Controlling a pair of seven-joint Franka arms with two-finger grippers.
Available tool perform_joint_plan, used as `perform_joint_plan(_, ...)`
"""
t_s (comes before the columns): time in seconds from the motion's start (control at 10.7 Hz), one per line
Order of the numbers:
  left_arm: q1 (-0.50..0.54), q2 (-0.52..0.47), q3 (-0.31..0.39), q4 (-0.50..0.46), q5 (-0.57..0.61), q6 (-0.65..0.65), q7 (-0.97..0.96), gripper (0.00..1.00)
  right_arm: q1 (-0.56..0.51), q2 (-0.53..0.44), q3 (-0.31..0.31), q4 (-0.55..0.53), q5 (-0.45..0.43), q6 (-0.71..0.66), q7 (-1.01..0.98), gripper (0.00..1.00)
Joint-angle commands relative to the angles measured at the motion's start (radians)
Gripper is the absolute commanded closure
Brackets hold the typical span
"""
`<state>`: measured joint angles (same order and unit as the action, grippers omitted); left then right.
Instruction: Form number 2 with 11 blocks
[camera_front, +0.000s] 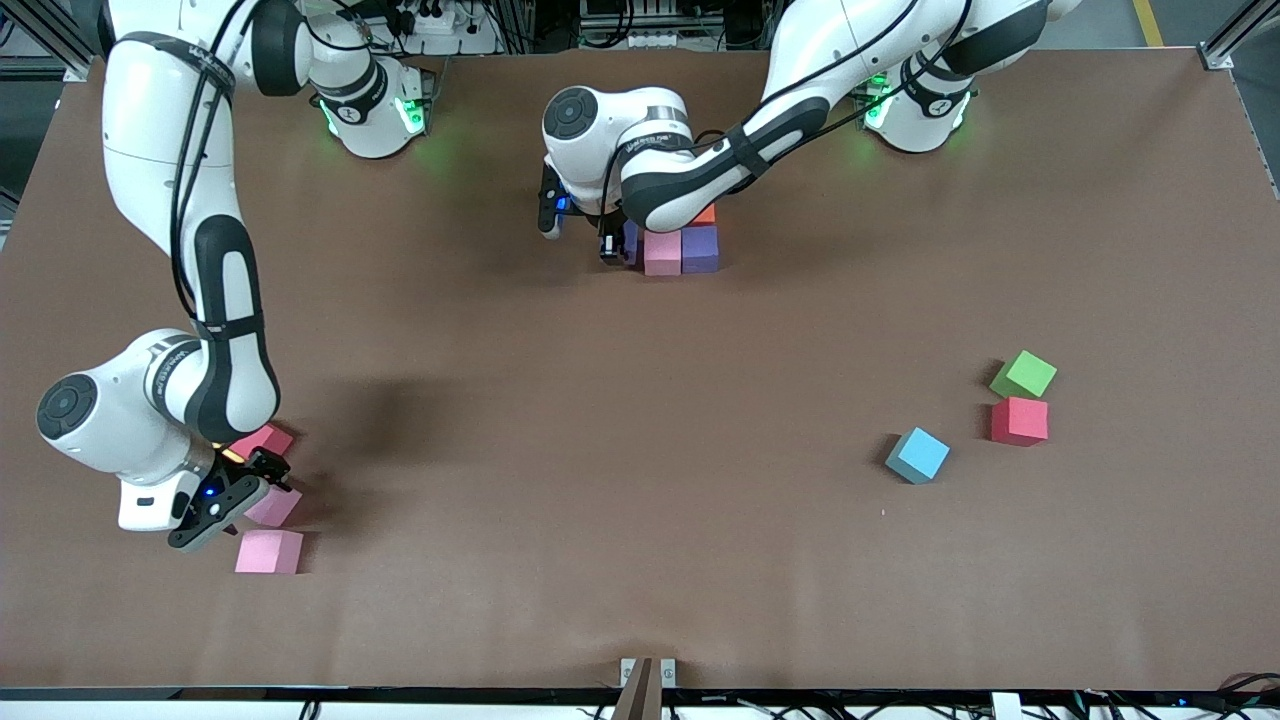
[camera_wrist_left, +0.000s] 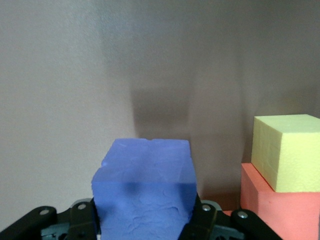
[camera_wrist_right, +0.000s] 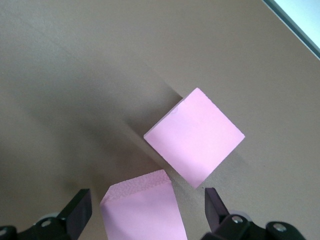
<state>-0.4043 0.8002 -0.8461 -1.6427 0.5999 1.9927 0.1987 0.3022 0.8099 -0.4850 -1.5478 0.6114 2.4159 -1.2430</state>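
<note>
My left gripper (camera_front: 612, 246) is shut on a blue-purple block (camera_wrist_left: 145, 185), held low beside a pink block (camera_front: 662, 252) at the middle of the table. That pink block sits in a row with a purple block (camera_front: 700, 248). An orange block (camera_front: 706, 213) peeks out from under the arm. In the left wrist view a yellow block (camera_wrist_left: 287, 150) shows against an orange one (camera_wrist_left: 265, 205). My right gripper (camera_front: 252, 484) is open, its fingers straddling a pink block (camera_wrist_right: 142, 212). Another pink block (camera_wrist_right: 196, 136) lies close by, and a third pink block (camera_front: 264, 438) lies under the arm.
On the left arm's side of the table lie a light blue block (camera_front: 918, 455), a red block (camera_front: 1020, 420) and a green cube (camera_front: 1024, 374), close together. The pink blocks lie near the right arm's end, toward the table's camera-side edge.
</note>
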Motion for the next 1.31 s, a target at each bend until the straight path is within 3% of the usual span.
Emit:
perform_joint_plan(0.0,-0.03,0.0,0.015,0.023,-0.032,-0.026,0.021,0.78,-0.051,0.049,0.026,0.051,-0.007,-0.003,-0.039,0.0)
perform_joint_plan(0.38,-0.105,0.001,0.09,0.021,-0.032,-0.026,0.021,0.78,-0.089,0.054,0.062,0.051,0.002,-0.012,-0.023,0.0)
perform_joint_plan(0.47,-0.105,0.001,0.09,0.02,-0.032,-0.026,0.027,0.78,-0.086,0.054,0.062,0.051,-0.001,-0.014,-0.024,0.14)
perform_joint_plan(0.56,-0.103,0.001,0.09,0.021,-0.032,-0.026,0.03,0.78,-0.08,0.052,0.062,0.054,0.001,-0.017,-0.023,0.6)
perform_joint_plan(0.66,-0.105,0.002,0.091,0.021,-0.032,-0.026,0.027,0.78,-0.084,0.051,0.062,0.063,-0.001,-0.018,-0.027,0.88)
perform_joint_plan(0.94,-0.119,0.004,0.122,0.021,-0.032,-0.026,0.021,0.78,-0.069,0.023,0.053,0.074,-0.002,-0.114,-0.012,0.95)
perform_joint_plan(1.22,-0.122,0.019,0.124,0.026,-0.035,-0.025,0.004,0.78,0.0,-0.003,-0.053,0.086,-0.002,-0.276,-0.006,0.95)
